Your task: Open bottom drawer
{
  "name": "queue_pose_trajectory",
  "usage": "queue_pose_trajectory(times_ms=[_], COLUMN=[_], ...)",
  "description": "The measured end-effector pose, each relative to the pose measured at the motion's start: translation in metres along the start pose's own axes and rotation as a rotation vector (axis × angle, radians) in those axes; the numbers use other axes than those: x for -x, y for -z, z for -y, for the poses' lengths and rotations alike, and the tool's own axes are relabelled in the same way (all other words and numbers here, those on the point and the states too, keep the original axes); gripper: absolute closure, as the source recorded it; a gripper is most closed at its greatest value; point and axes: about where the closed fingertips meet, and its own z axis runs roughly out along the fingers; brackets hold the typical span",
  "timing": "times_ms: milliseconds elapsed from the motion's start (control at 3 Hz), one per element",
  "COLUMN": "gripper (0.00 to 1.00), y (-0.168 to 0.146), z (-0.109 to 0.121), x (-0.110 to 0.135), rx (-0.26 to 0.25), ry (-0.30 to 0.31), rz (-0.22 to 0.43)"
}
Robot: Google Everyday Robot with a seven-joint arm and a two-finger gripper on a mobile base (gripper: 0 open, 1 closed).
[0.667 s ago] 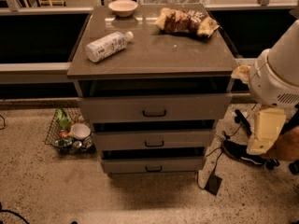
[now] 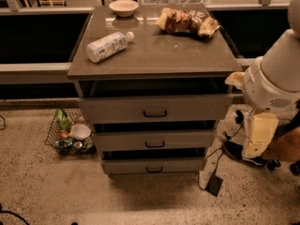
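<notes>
Your gripper [image 2: 259,136], grip state impossible to tell, hangs right of the grey-brown cabinet [image 2: 154,55]; the shallow bottom drawer [image 2: 126,166] lies down-left of it, its dark bar handle [image 2: 154,169] horizontal.

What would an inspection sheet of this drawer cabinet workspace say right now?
Surface: cabinet top holds lying bottle, bowl, snack bags.
Job's things: bottom drawer, handle untouched.
Clutter: wire basket of items on floor, left.
Gripper: gripper hangs right of cabinet, apart from drawers.
Cables: cable and dark box on floor, right of cabinet.
Surroundings: grey rail behind cabinet.
</notes>
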Motion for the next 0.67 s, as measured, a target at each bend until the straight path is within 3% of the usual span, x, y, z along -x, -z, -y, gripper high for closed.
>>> queue_pose_trajectory(times_ms=[667], gripper=[0.00], y=[-0.092], z=[-0.015], x=[0.015], rx=[0.040], ry=[0.065], rz=[0.110])
